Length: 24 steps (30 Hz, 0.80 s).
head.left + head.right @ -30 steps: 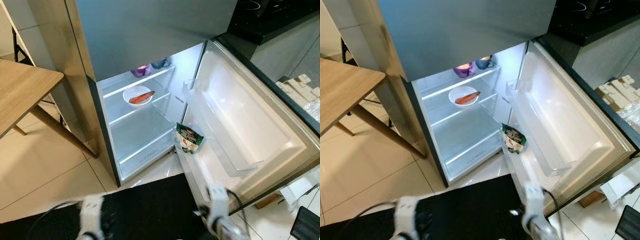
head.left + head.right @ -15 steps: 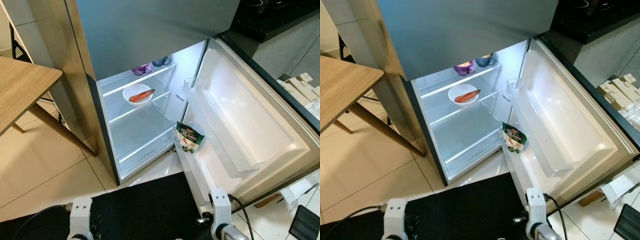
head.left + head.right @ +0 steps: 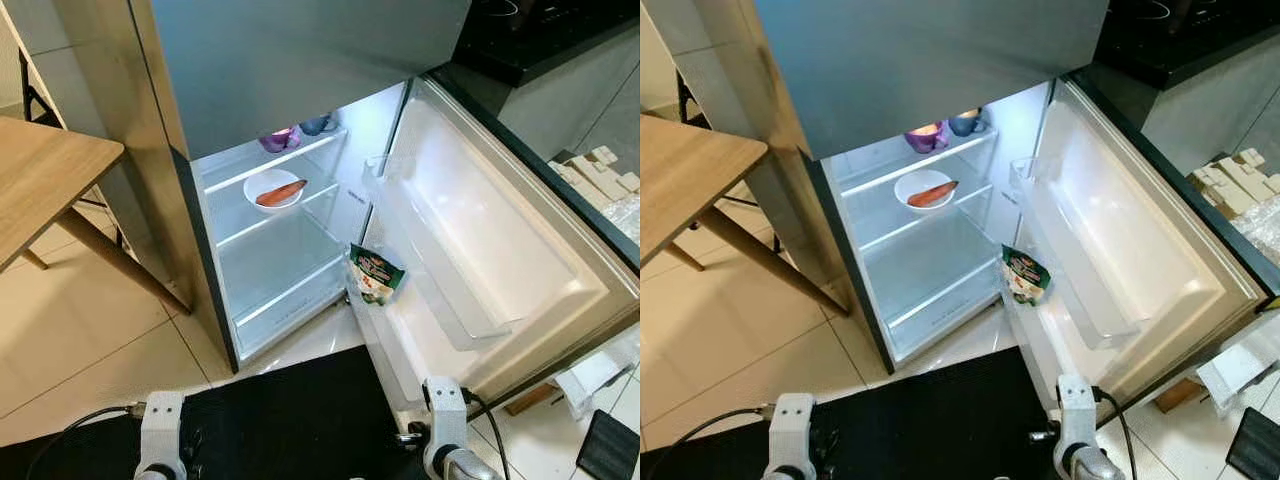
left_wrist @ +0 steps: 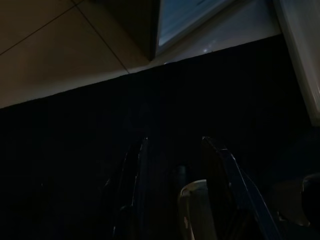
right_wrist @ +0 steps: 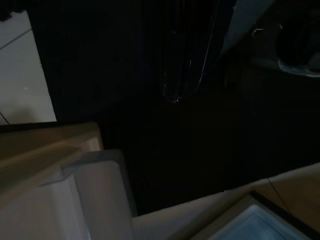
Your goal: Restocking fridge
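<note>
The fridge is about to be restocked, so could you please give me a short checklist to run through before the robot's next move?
1. Fridge door fully open: ok.
2. Free shelf space: ok; the glass shelf below the white bowl holding an orange item is bare.
3. Door bin free: ok; a green packet sits in the lower door rack.
4. Left hand free to grasp: ok, fingers apart, nothing between them.
5. Right hand state: cannot tell, too dark.
6. Item to stock within reach: cannot tell.

Head cameras overlook fridge (image 3: 290, 230); wrist cameras face mat (image 4: 75, 165).
</note>
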{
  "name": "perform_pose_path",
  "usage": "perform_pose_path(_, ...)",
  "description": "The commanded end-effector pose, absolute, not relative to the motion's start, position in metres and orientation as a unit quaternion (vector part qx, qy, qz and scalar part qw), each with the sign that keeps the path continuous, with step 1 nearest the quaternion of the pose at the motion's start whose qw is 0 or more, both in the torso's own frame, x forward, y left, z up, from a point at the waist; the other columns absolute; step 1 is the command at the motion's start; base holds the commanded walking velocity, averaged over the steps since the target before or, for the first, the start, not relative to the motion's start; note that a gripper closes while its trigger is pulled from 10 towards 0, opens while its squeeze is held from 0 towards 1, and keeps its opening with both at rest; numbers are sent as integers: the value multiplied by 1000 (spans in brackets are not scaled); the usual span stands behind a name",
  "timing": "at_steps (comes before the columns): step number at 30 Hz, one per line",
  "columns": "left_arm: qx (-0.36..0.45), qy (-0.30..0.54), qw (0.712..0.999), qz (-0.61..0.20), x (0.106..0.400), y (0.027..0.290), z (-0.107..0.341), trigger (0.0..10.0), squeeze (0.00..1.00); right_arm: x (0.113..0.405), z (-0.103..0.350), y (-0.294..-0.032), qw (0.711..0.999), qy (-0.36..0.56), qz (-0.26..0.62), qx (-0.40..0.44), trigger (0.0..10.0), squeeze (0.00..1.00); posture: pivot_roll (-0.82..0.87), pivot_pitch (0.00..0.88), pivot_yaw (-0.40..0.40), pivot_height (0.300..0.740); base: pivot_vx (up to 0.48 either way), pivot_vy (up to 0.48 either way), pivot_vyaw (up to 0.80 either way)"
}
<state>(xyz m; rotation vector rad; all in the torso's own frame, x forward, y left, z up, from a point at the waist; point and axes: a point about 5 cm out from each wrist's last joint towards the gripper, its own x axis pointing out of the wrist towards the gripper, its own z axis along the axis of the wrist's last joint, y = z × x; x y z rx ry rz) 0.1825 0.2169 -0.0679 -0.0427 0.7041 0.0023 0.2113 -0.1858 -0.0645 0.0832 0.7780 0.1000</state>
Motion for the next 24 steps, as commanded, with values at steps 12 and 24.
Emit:
perform_pose_path(12, -14, 370, 929, -6, 174, 216, -74, 10000, 0, 197, -71, -198, 915, 401, 24, 42, 10000, 0, -113, 100, -15, 738, 0, 0, 0)
perform_pose_path(24, -14, 374, 927, -17, 174, 206, -76, 10000, 0, 188, -74, -206, 910, 412, 19, 35, 10000, 0, -118, 112, -26, 738, -250, 0, 0)
